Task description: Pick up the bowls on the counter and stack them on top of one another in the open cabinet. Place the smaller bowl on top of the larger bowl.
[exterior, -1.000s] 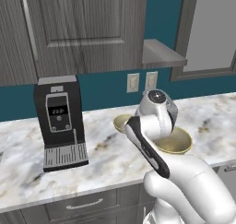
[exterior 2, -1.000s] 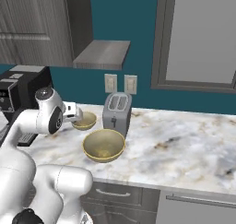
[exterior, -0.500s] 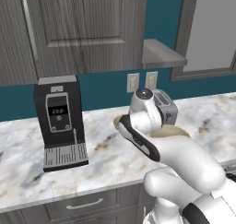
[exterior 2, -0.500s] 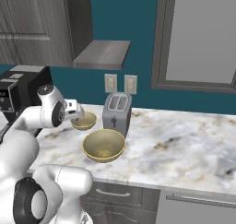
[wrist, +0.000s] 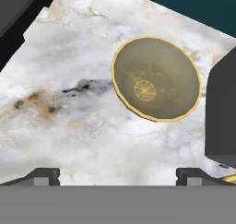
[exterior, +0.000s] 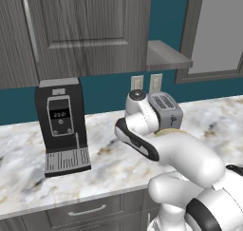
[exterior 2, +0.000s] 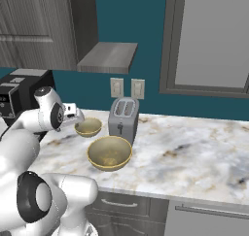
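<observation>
Smaller bowl (wrist: 156,78) untouched beneath wide-open, empty end effector (wrist: 118,174).

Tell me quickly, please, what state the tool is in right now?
Tool: open and holding nothing, hovering above the counter short of the smaller bowl.

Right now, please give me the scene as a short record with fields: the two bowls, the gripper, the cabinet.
smaller bowl: upright on the counter, left of the toaster, empty
larger bowl: upright on the counter, in front of the toaster, empty
gripper: open, above the counter near the smaller bowl, holding nothing
open cabinet: above the bowls, its inside cannot be seen
stacking: not yet done
</observation>
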You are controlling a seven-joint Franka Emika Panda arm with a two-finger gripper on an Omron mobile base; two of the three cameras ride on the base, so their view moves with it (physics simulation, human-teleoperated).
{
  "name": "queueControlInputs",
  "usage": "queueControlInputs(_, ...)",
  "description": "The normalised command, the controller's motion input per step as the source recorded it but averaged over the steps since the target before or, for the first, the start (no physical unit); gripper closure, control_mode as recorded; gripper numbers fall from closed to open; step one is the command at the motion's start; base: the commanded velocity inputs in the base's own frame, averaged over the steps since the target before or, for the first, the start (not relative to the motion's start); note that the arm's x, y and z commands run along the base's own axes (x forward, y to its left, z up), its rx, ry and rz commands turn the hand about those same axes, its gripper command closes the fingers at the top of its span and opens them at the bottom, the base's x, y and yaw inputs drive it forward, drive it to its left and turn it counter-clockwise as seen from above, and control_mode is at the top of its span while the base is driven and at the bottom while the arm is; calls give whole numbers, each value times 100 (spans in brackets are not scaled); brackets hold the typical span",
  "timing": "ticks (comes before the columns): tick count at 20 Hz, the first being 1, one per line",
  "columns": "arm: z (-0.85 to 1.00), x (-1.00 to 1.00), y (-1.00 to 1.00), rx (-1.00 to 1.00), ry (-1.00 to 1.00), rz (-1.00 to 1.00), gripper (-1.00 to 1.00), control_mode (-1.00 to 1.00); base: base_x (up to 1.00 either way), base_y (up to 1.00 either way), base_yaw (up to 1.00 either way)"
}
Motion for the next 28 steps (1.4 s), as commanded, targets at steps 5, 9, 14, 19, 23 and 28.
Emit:
queueControlInputs(5, -8, 1, 0, 0, 1, 0, -100, -100, 0, 0, 0)
queueControlInputs(9, -18, 15, 0, 0, 2, 0, -100, -100, 0, 0, 0)
queueControlInputs(14, -22, 29, 0, 0, 1, 2, -100, -100, 0, 0, 0)
queueControlInputs(19, -14, 20, -4, 0, 0, 3, -100, -100, 0, 0, 0)
queueControlInputs(23, -15, 16, 0, 0, 1, 3, -100, -100, 0, 0, 0)
queueControlInputs(28, -21, 18, -3, 0, 2, 3, -100, -100, 0, 0, 0)
